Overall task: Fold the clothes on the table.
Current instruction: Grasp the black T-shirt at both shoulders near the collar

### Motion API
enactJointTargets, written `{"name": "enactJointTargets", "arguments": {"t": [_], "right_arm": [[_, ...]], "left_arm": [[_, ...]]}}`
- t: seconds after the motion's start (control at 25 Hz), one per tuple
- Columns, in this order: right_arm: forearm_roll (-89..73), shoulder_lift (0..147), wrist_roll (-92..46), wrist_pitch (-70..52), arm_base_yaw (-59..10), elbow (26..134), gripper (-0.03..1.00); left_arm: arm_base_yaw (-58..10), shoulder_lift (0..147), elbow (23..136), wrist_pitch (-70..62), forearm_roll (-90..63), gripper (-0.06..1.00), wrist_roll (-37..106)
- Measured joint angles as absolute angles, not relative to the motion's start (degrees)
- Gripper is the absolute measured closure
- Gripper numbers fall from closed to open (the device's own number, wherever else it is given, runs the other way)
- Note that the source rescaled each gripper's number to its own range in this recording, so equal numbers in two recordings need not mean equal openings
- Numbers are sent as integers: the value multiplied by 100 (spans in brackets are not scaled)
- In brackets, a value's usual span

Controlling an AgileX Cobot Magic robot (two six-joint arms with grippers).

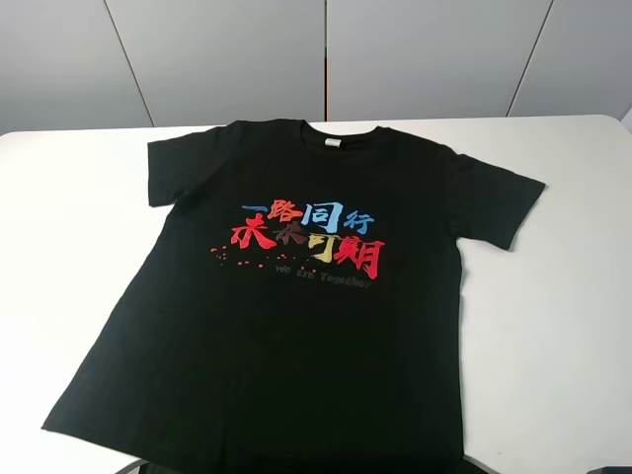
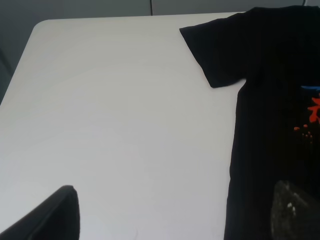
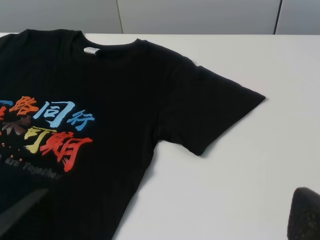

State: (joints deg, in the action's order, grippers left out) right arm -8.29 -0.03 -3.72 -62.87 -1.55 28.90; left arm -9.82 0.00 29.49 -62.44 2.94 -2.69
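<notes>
The clothes are one black T-shirt [image 1: 296,296] lying flat and face up on the white table [image 1: 563,326], collar toward the far edge. Red, blue and yellow characters [image 1: 308,235] cross its chest, and a white label [image 1: 331,142] shows in the neck. Both sleeves are spread out. In the left wrist view my left gripper [image 2: 176,186] is open above bare table beside the shirt's left sleeve [image 2: 215,52] and side seam. In the right wrist view my right gripper [image 3: 174,190] is open over the shirt's right side, near its sleeve [image 3: 210,112]. Neither gripper touches the fabric.
Grey wall panels [image 1: 316,54] stand behind the table's far edge. White tabletop shows on both sides of the shirt [image 2: 115,110] [image 3: 250,165]. The shirt's hem reaches the near edge of the high view.
</notes>
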Motion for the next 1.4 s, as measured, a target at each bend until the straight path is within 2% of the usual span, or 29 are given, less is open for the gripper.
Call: {"name": "enactJointTargets", "arguments": {"t": [1.24,1.4], "right_arm": [[-970,-3,-384,-6287,-155,2890,-3],[-970,132,-384,-6329,-155,3151,-3]], "left_arm": [[-982,0,2949,-6234,305,-6,-165],[-982,208,3355,-6193,317,-6,106]]}}
